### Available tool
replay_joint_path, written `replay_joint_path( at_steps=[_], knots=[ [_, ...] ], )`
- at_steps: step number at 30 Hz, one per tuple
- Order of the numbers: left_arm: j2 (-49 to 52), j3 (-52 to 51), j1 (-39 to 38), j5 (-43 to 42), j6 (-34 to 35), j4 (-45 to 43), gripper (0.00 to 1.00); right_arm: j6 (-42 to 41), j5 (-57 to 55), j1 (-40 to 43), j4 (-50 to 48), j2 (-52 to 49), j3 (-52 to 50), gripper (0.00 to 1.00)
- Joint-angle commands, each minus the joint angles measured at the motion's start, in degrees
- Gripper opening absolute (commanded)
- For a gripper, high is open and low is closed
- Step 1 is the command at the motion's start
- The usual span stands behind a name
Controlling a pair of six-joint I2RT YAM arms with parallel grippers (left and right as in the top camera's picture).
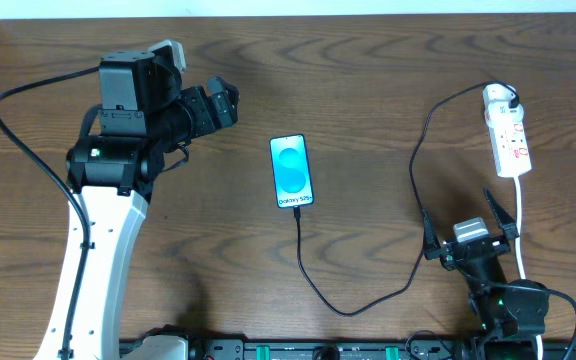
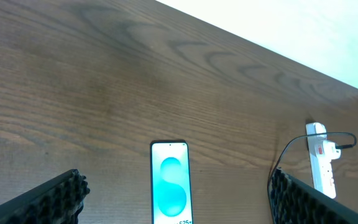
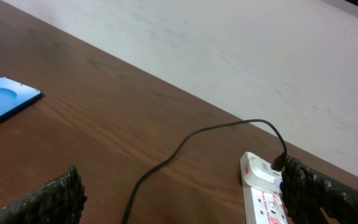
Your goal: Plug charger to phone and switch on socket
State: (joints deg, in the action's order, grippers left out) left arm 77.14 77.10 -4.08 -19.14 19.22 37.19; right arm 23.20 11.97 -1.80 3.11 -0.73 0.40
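Right hand (image 1: 463,226) open, left hand (image 1: 230,104) open | charger (image 1: 301,250) looks seated in phone (image 1: 291,172) | next: you press socket (image 1: 508,135) switch

I work over a dark brown counter (image 1: 368,80) with a wavy wood grain running along its length. Beyond its far edge stands a plain, pale off-white wall (image 3: 229,43), matte and unmarked. The light is soft and even, leaving only a faint sheen on the wood near the far edge.
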Motion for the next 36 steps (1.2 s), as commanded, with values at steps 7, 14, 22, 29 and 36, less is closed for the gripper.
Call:
replay_joint_path(
  at_steps=[7,14,22,29,36],
  knots=[
    [0.0,0.1,0.2,0.4,-0.8,0.1,0.96,-0.9,0.0,-0.5,0.2,0.2,-0.1,0.99],
    [-2.9,0.0,0.1,4.9,-1.6,2.3,0.96,-0.9,0.0,-0.5,0.2,0.2,-0.1,0.99],
    [-16.6,-6.9,0.2,10.2,-12.5,-0.7,0.96,-0.9,0.0,-0.5,0.2,0.2,-0.1,0.99],
    [-32.7,-23.6,0.2,10.3,-21.1,-7.2,0.96,-0.9,0.0,-0.5,0.2,0.2,-0.1,0.99],
    [-45.6,-41.2,0.2,10.6,-29.2,-20.9,0.96,-0.9,0.0,-0.5,0.3,0.2,-0.1,0.99]
  ],
)
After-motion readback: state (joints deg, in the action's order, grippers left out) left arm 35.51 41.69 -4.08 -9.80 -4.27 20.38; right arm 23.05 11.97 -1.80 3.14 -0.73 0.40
